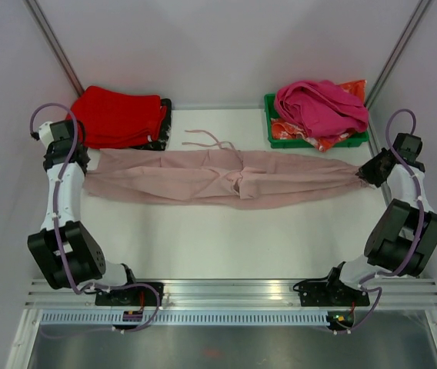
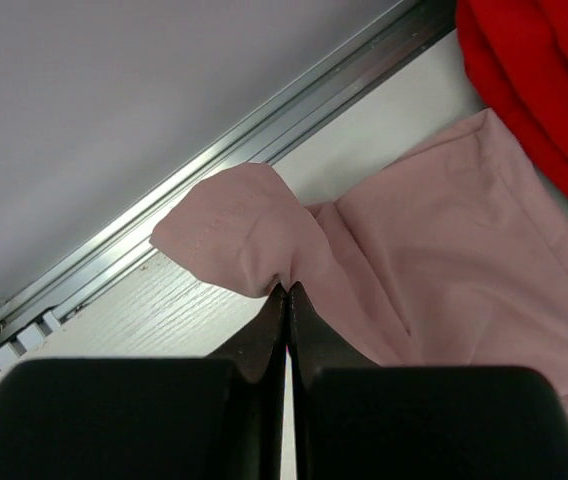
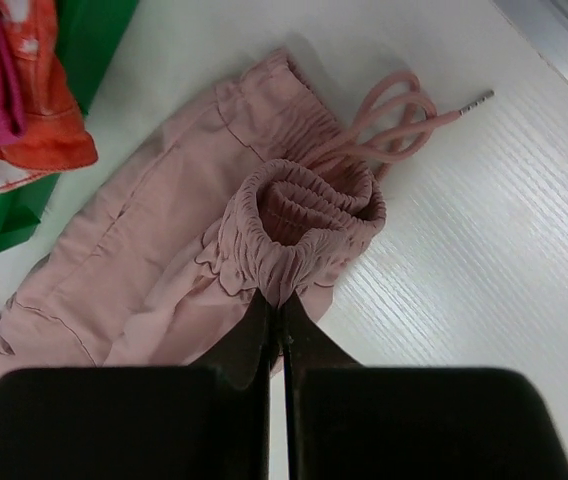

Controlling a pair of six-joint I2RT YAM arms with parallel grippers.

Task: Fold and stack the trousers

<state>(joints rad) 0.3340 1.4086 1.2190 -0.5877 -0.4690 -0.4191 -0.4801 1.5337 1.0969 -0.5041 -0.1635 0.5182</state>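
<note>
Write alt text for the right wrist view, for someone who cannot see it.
The right gripper is shut on a gathered elastic edge of the pale pink trousers, which lie on a white table. Their drawstring cord loops beyond; a green bin holding orange and magenta cloth sits at upper left.

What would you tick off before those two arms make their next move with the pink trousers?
1. Left pincer shut on one end of the trousers: ok.
2. Right pincer shut on the gathered end: ok.
3. Trousers stretched out between them: ok.
4. Cords tucked away: not ok, lying loose on the table.
5. Trousers clear of the red stack: cannot tell, they lie very close.
</note>
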